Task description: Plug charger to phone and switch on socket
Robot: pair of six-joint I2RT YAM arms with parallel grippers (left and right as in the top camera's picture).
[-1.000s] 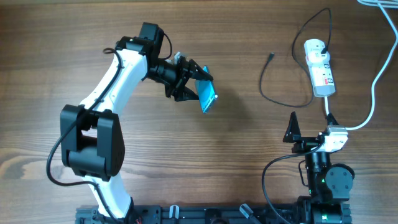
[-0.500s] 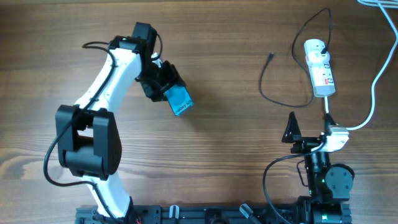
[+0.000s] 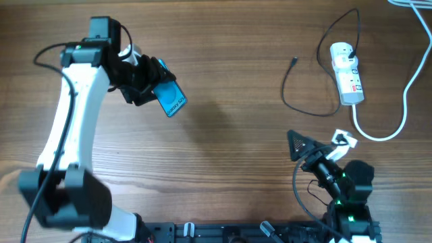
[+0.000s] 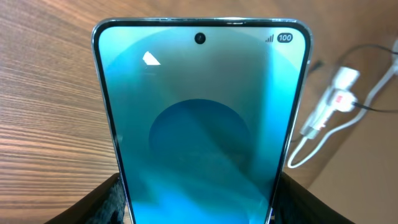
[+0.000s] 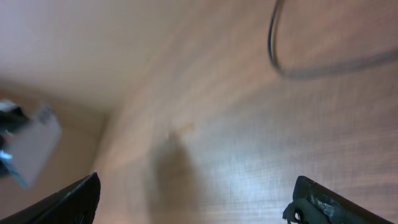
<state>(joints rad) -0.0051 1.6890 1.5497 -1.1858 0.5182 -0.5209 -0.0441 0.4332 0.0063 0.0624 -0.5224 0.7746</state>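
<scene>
Left gripper (image 3: 150,82): clamped across the phone's long sides, with a dark finger on each side of it in the wrist view.
Phone (image 3: 170,100): held tilted over the far left of the table, its cyan screen facing the wrist camera. The camera hole and a "100" badge sit at its free end.
Right gripper (image 3: 302,144): fingers wide apart with nothing between them, low over the near right of the table.
Charger (image 3: 317,109): thin black cable that leaves the socket's far end, arcs away, then curls back toward the left.
Connector tip (image 3: 294,61): lies free on the table, left of the socket and well apart from the phone.
Socket (image 3: 346,82): white strip with red markings, flat on the table at the far right.
White cord (image 3: 395,129): leaves the socket's near end, loops and runs off the far right corner.
Table (image 3: 229,169): brown wood grain.
</scene>
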